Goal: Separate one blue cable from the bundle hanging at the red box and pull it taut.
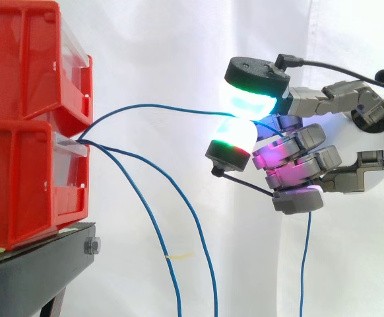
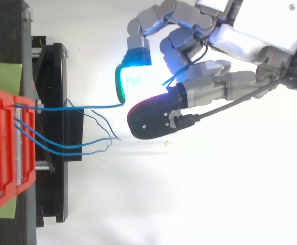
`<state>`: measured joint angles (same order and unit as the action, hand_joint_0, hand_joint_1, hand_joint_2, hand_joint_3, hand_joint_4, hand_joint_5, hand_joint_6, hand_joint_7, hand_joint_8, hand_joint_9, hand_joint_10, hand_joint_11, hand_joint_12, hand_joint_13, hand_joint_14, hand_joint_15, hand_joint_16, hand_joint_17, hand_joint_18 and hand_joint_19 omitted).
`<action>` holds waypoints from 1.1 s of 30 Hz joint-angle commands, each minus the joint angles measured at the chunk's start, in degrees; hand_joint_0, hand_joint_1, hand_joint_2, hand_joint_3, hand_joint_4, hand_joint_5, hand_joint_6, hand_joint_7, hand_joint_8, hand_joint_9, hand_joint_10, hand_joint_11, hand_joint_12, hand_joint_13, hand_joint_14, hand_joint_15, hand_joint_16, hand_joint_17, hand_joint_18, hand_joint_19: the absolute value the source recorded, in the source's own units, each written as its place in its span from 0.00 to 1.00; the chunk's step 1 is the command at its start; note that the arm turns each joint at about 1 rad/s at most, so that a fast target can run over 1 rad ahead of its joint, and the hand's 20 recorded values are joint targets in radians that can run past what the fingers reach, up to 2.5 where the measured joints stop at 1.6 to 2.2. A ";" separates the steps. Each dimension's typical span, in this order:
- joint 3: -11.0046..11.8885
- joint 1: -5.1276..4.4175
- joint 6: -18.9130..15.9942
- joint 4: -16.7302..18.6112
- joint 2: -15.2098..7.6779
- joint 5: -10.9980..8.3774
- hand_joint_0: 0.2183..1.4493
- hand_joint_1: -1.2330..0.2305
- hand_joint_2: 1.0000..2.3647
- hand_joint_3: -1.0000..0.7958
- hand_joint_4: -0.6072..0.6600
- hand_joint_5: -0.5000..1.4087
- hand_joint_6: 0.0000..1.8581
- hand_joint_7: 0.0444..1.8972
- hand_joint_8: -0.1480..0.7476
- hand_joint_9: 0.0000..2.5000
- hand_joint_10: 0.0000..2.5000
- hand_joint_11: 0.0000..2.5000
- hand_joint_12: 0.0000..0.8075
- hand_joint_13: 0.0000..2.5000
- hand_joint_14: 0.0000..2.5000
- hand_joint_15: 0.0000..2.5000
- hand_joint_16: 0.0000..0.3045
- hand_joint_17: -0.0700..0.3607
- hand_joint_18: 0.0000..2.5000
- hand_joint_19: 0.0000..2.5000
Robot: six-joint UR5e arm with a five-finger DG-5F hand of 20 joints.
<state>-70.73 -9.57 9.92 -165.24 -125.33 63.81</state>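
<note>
Three thin blue cables come out of the red bins (image 1: 27, 125) at the gap between the upper and lower bin. One blue cable (image 1: 152, 106) runs rightward in a shallow arc to my hand (image 1: 297, 155), where it is pinched between two glowing green pads (image 1: 241, 135); its free end hangs down below the hand. In the top view this cable (image 2: 82, 107) leads from the bins (image 2: 5, 148) to the hand (image 2: 199, 84). The other two cables (image 1: 169, 264) hang down loose from the bin front.
The bins stand on a black stand (image 1: 40, 264) at the left. A white curtain is behind everything. Open space lies under the hand and between hand and bins.
</note>
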 commanded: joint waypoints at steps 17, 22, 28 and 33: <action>-0.03 -0.28 1.06 -0.44 0.09 0.09 0.35 0.33 0.02 0.52 0.60 0.18 0.50 0.75 0.55 0.36 0.75 0.55 0.45 0.41 0.73 0.54 0.16 0.41 0.46 0.52; -0.03 -0.19 1.06 -0.44 0.00 0.09 0.35 0.33 0.02 0.53 0.60 0.18 0.51 0.74 0.56 0.36 0.74 0.55 0.46 0.42 0.72 0.54 0.16 0.41 0.46 0.52; -0.03 -0.28 1.06 -0.53 0.00 0.09 0.35 0.33 0.02 0.52 0.60 0.18 0.51 0.74 0.56 0.36 0.73 0.56 0.46 0.42 0.72 0.54 0.16 0.41 0.46 0.51; -0.03 -0.19 1.06 -0.53 0.00 0.09 0.35 0.33 0.02 0.53 0.60 0.18 0.51 0.74 0.56 0.37 0.73 0.55 0.46 0.43 0.72 0.55 0.15 0.40 0.46 0.51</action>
<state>-70.74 -9.81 10.99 -165.76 -125.33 63.90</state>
